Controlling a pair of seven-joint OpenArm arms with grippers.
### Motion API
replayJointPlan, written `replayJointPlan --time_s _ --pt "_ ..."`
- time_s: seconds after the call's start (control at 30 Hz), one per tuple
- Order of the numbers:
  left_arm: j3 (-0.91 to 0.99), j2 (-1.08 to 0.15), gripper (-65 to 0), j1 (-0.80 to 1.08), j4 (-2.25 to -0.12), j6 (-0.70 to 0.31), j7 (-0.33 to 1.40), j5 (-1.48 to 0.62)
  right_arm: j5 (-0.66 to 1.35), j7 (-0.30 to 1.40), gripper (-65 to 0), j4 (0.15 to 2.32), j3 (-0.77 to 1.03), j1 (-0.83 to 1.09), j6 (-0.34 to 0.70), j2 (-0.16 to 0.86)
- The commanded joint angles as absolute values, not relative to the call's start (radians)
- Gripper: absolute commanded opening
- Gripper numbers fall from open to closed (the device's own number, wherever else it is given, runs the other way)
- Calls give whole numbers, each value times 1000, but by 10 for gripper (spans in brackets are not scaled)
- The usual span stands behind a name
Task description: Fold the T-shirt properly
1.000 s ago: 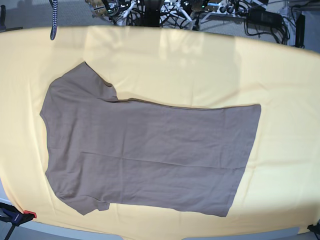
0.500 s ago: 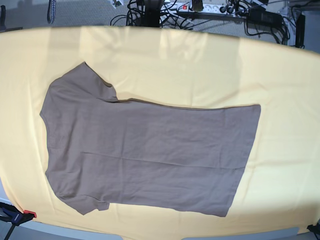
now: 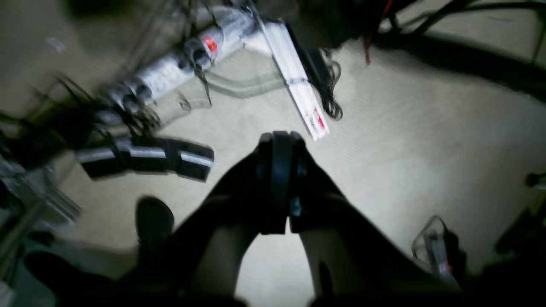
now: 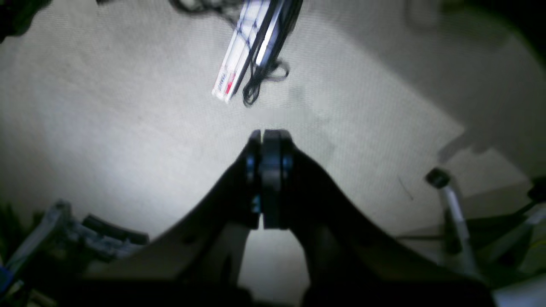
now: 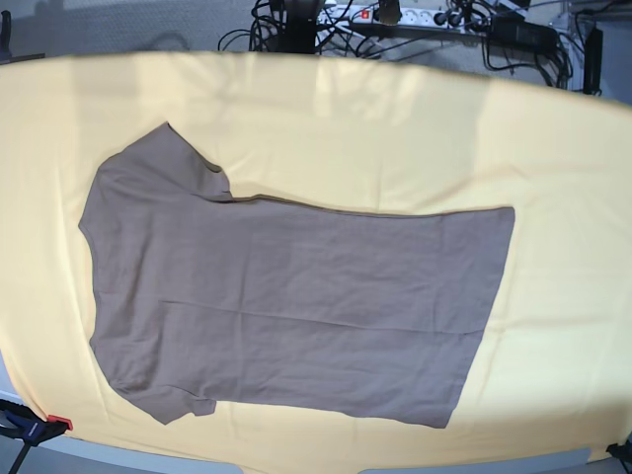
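The taupe T-shirt (image 5: 286, 296) lies flat and spread out on the yellow cloth (image 5: 395, 128), neck and sleeves to the left, hem to the right. No gripper shows in the base view. In the left wrist view my left gripper (image 3: 277, 183) hangs over the floor with its jaws pressed together and nothing between them. In the right wrist view my right gripper (image 4: 266, 179) is also shut and empty above the floor. Neither wrist view shows the T-shirt.
Beyond the table's far edge lie cables and a power strip (image 5: 415, 15). The left wrist view shows a power strip (image 3: 170, 72) and a white bar (image 3: 298, 85) on the floor. A red-handled clamp (image 5: 44, 427) grips the front left edge.
The arm parts and the striped strap seen at the top of the base view a second ago have left that view. The T-shirt has not moved.
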State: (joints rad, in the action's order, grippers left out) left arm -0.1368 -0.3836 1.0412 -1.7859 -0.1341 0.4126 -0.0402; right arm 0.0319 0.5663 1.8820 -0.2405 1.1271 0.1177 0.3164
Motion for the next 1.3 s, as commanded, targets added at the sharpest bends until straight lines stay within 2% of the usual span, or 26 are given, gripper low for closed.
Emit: replayJointPlan --time_s 0.0,0.17,0.27,0.43,0.53,0.67,0.73,0.87,1.0,1.17,1.27 --pt "-112 -390 -650 1082 -1845 -141 402 -41 17 568 -650 1952 -241 1175 109 331" --pt "51 -391 -650 1177 -2082 -142 436 -65 -161 613 -650 2230 -241 1306 14 364" --pt "141 -391 -650 1203 -2207 -150 448 -81 -246 615 -650 2356 -241 1309 -37 382" --pt "247 -390 -650 1202 -2356 -164 454 -96 -400 598 -650 2356 -241 1309 -142 411" --pt "288 -391 -650 1190 -2356 -165 445 -98 -436 596 -650 2356 -234 1296 -155 430" --pt "310 -416 -650 1111 -2356 -165 443 -98 -500 593 -650 2356 -234 1184 -153 437" --pt "310 -448 -650 1056 -2356 -205 442 -97 -496 576 -650 2356 -234 1114 -121 456" --pt "310 -536 -650 939 -2356 -325 439 -94 -402 509 -650 2356 -234 957 22 483" --pt "309 -672 -650 817 -2213 -426 331 -87 -301 489 -650 2356 -234 791 171 482" --pt "306 -804 -650 659 -1984 -598 131 -21 -283 471 -650 2286 -234 675 207 482" --pt "274 -881 -439 552 -1867 -623 41 27 -283 448 -650 2209 -234 636 206 482"
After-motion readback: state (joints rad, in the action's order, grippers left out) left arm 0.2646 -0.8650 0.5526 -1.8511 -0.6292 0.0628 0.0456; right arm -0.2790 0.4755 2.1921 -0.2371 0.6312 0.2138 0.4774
